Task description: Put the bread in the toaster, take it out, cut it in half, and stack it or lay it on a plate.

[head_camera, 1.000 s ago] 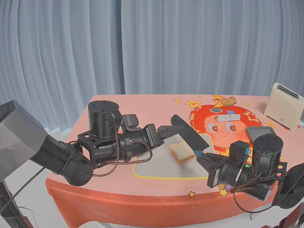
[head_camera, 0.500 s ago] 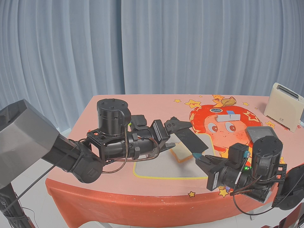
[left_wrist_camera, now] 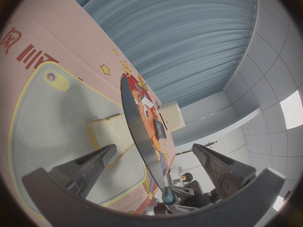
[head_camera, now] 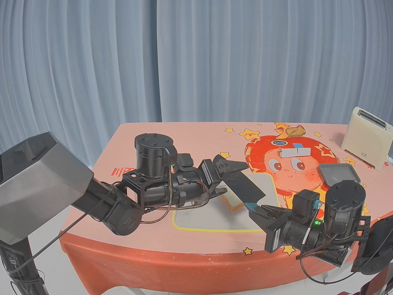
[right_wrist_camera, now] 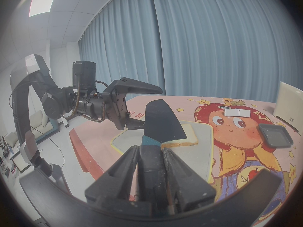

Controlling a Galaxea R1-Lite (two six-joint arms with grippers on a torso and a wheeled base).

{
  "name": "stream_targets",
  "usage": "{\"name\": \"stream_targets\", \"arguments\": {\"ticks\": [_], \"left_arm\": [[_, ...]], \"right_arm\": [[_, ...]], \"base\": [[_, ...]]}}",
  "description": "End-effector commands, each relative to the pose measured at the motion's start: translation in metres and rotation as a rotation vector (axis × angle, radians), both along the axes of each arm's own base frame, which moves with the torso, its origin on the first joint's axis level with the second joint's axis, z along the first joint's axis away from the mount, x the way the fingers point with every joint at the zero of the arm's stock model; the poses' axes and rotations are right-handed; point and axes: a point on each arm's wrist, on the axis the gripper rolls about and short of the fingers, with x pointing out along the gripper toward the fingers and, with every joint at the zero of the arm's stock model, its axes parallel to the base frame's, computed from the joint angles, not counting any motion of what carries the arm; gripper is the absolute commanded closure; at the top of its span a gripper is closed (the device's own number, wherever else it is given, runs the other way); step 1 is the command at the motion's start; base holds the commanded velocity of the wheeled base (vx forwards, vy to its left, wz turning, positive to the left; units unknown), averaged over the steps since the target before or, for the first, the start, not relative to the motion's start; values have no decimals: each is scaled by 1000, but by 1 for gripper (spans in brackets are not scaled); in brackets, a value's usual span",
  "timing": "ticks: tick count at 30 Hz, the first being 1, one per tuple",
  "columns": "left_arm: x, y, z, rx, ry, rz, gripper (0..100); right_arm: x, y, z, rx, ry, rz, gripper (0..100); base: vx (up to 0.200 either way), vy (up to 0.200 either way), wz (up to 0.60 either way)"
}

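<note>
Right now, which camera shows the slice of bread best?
The left wrist view: the bread lies near, its top and crust plain. In the head and right wrist views the knife hides much of it.

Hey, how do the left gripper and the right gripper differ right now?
The left gripper is open and holds nothing; the right gripper is shut on the knife handle. The left gripper is at the bread; the right gripper is farther back, by the cutting board edge. Both point toward the bread.
</note>
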Motion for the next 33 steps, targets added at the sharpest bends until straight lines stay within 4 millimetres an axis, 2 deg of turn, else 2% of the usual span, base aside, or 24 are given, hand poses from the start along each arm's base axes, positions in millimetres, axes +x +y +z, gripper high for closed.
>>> {"name": "stream_targets", "arguments": {"ticks": [1,3,4,30,31,33], "left_arm": [[1,-1,0,-3,-2,0,0],[1,-2,0,-2,-1,0,0],[1,-2,-1,1,0,6,100],[5,-5,3,-47,58,14,100],[5,-5,3,-47,55,13,100],[5,-4,4,-50,54,14,100]], "right_arm": [[-1,1,-1,-3,2,3,100],[-1,1,-1,-2,1,3,100],[-1,1,-1,-2,1,3,100],[2,4,1,47,-39,0,100],[1,4,1,48,-38,1,0],[1,6,2,65,-38,13,0]], "base": [[0,0,0],[0,0,0],[0,0,0],[0,0,0],[0,0,0],[0,0,0]]}}
